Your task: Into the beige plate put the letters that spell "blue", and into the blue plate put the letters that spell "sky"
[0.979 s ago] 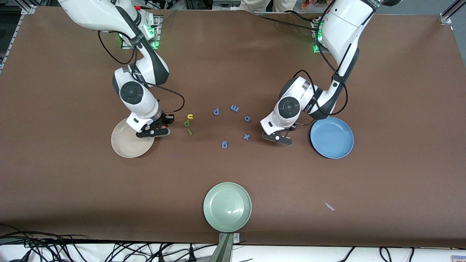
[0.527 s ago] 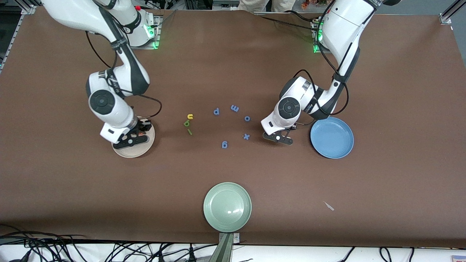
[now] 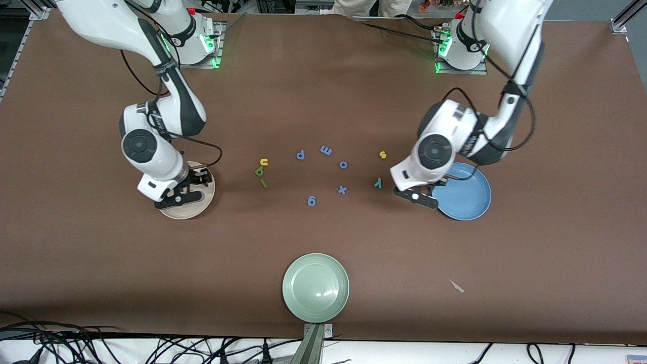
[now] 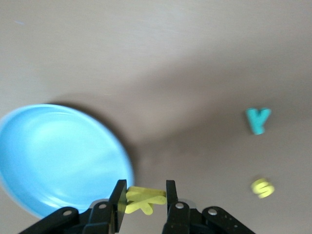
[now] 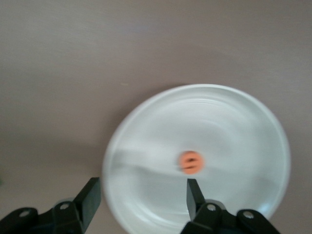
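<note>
Left gripper (image 4: 144, 197): pinched on the yellow k (image 4: 142, 200), over the edge of the blue plate (image 4: 58, 161). Right gripper (image 5: 141, 195): fingers spread, empty, over the beige plate (image 5: 243, 126), where the orange e (image 5: 190, 162) lay.

On table: yellow s (image 3: 383, 154) and teal y (image 3: 378, 183) near the blue plate; yellow u (image 3: 263, 162), green b (image 3: 259, 172), green l (image 3: 263, 183) in a cluster.

Handling, judged: foam letters, light, soft, squashable. Grip gently across a stroke.

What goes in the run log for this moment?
right end effector: open over beige plate, orange e in it | left end effector: shut on yellow k, at blue plate rim
</note>
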### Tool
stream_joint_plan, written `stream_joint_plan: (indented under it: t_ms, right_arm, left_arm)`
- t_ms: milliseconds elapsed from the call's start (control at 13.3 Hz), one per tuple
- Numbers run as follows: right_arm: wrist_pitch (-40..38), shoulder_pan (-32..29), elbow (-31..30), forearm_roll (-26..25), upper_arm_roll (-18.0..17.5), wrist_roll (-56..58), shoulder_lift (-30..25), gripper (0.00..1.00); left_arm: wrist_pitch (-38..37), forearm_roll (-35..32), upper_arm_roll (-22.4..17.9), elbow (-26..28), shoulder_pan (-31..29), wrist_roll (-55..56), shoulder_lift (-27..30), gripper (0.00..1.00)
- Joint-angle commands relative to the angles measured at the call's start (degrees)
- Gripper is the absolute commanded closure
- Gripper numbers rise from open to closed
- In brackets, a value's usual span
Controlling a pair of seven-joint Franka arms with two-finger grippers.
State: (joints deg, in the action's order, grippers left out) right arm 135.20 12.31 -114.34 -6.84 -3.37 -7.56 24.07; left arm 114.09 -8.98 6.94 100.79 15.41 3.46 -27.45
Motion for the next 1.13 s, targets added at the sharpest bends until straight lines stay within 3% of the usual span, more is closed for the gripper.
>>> stream_joint_plan:
  t_ms: [0,151,226,301,678,904,1055]
  right_arm:
    - [-0.72,1.92,2.26,0.86,-4.26,-10.42,0.18,0.18]
    - [-0.64,7.09,5.34,0.6,-4.54,-19.3,3.25,0.18]
    - [0.06,8.94,5.79,0.25,-4.54,-22.64,4.4,0.18]
    - [1.37,10.53,5.97,-0.36,-4.54,-24.59,5.37,0.18]
    - [7.45,10.98,6.84,-1.42,-4.45,-23.74,9.32,0.23]
    - [7.45,11.42,8.69,-3.69,-4.45,-23.03,10.91,0.26]
    - [7.71,11.95,8.78,-5.55,-4.45,-23.21,11.88,0.29]
  left_arm:
    - [-1.15,-1.4,0.62,0.1,-4.85,-9.76,0.73,0.81]
    - [-1.15,-1.48,0.53,0.98,-6.7,-13.91,-0.06,0.8]
    - [-0.89,-1.48,0.62,1.33,-6.97,-14.01,-1.02,0.69]
    - [-0.62,-1.48,0.62,1.34,-6.89,-12.97,-2.08,0.01]
    - [-0.62,-0.25,1.05,1.25,-6.71,-10.25,-1.65,0.0]
    - [-0.44,0.8,3.6,-1.02,-3.39,-0.78,-2.34,0.0]
    - [0.86,0.37,3.6,-4.45,2.22,10.45,-6.28,0.0]
